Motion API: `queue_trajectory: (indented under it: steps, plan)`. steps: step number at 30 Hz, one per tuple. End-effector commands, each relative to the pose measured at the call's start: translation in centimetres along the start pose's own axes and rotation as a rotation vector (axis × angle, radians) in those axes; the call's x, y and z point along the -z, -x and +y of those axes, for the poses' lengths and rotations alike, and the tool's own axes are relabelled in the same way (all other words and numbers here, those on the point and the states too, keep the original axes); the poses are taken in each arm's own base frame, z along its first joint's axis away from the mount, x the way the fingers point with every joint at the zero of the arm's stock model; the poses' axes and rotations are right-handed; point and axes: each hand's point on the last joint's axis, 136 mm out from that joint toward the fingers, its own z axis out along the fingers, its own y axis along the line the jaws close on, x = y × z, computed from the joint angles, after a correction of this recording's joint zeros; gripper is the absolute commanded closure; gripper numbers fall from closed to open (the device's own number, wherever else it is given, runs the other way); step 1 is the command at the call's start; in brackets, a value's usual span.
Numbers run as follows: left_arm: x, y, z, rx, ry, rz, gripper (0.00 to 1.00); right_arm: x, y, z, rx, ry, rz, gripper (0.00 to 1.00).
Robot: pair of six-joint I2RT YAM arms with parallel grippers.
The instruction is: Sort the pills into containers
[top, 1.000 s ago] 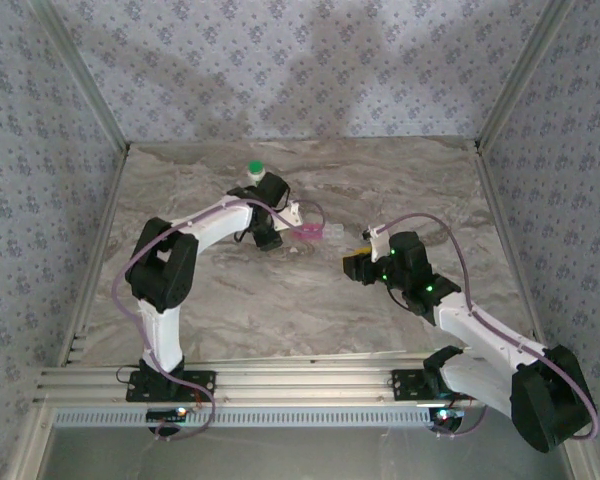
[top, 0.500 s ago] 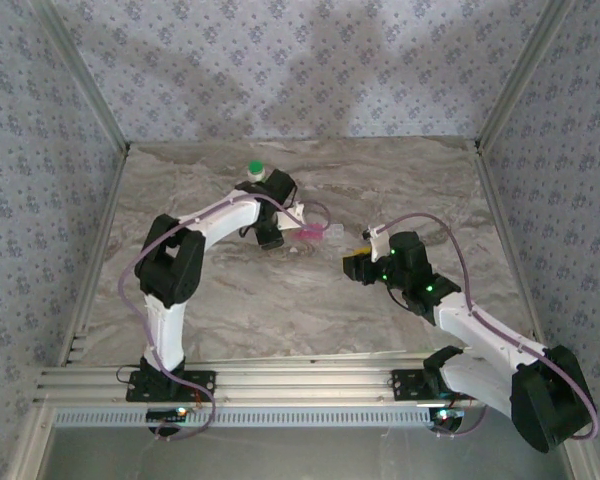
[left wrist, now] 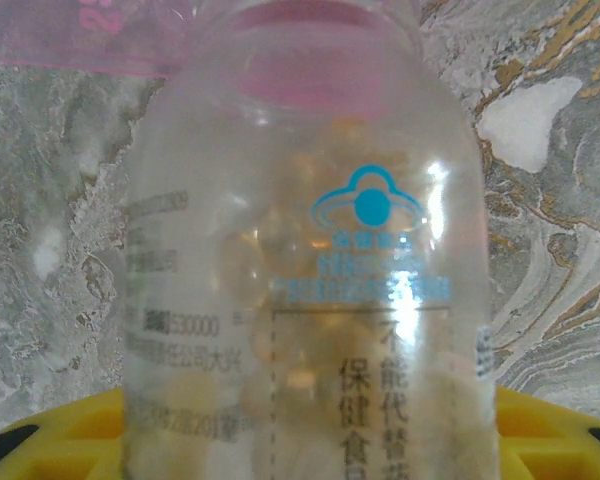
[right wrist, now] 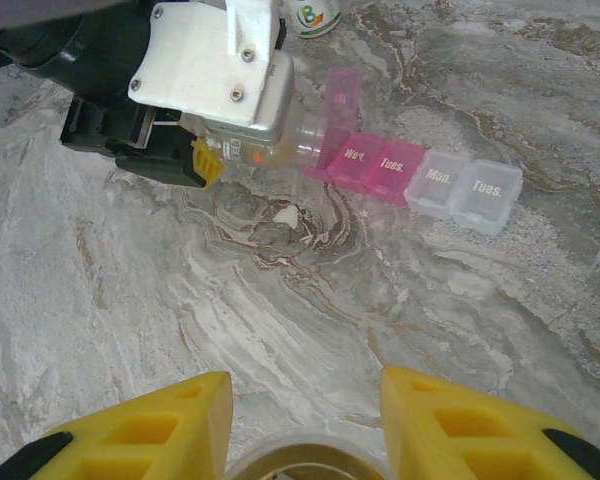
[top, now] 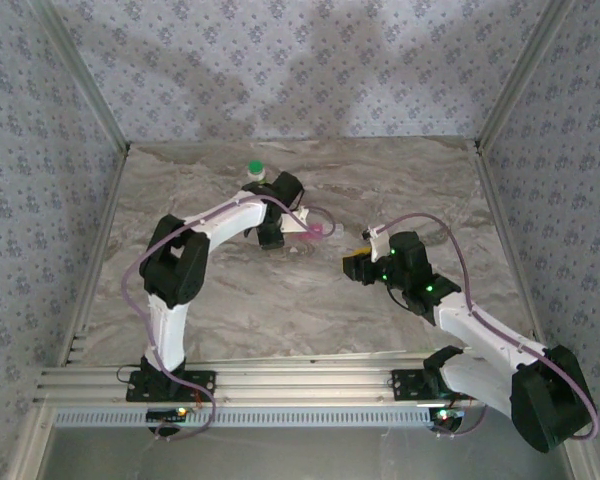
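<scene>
One white piece [right wrist: 286, 214] beside vial [right wrist: 288, 150], bottle [right wrist: 315, 14] behind

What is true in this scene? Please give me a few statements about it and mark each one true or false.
1. The left tool holds a clear bottle of pills, tipped toward the pill case. True.
2. The right tool is empty. False: a small round cap sits between its fingers.
3. A white pill lies loose on the table. True.
4. Every lid on the pill case is shut. False: one pink lid stands open.
5. The green-capped bottle lies on its side. False: it stands upright at the back.
</scene>
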Motion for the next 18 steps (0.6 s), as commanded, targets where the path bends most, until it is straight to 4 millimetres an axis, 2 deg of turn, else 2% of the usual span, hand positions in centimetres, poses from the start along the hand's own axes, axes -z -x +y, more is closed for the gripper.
queue_trajectory:
  steps: [1, 18]
  plan:
    - [0.17, -0.04, 0.41, -0.036, 0.010, 0.032, 1.00, 0.33, 1.22, 0.47, -0.011, 0.015, -0.021, 1.00]
    - [0.63, -0.25, 0.98, -0.054, 0.044, 0.040, 1.00, 0.15, 1.10, 0.51, -0.014, 0.019, -0.016, 1.00]
